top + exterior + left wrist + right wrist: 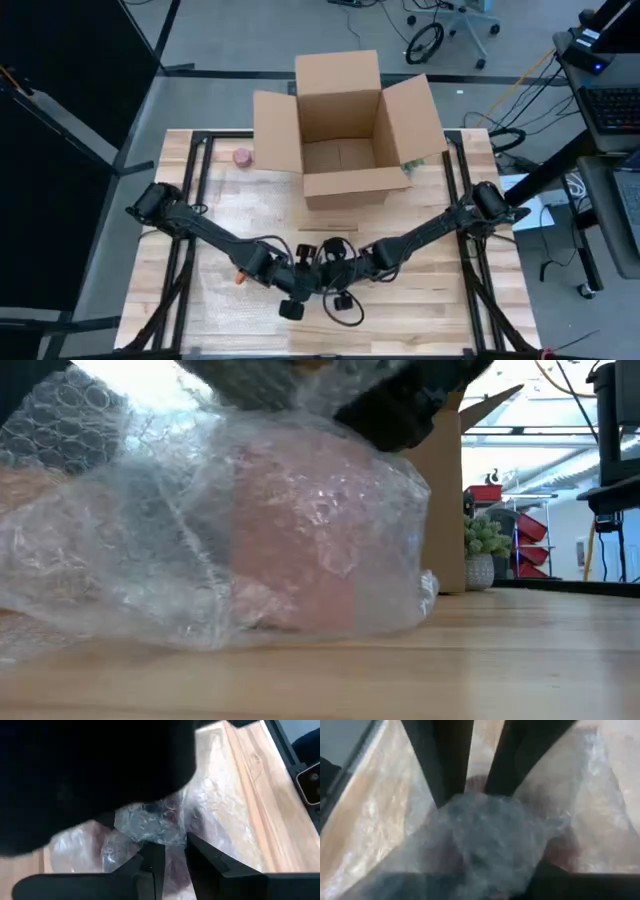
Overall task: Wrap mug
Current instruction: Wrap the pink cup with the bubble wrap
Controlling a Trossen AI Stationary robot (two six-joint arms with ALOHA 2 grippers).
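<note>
Two end effectors are meeting over the mug, which is lying on the worktop in front of the cardboard box, bundled in bubble wrap. Left end effector is pinching a wrap fold, fingers narrow; right end effector, fingers narrow, is pressing the bundle. You are handling a rigid, breakable mug under slippery film: grip gathered wrap.

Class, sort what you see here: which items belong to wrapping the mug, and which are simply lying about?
In use:
mug
bubble wrap
left pincer
right pincer

Lying about:
cardboard box
small pink object on the table
potted plant on the table beside the box
</note>
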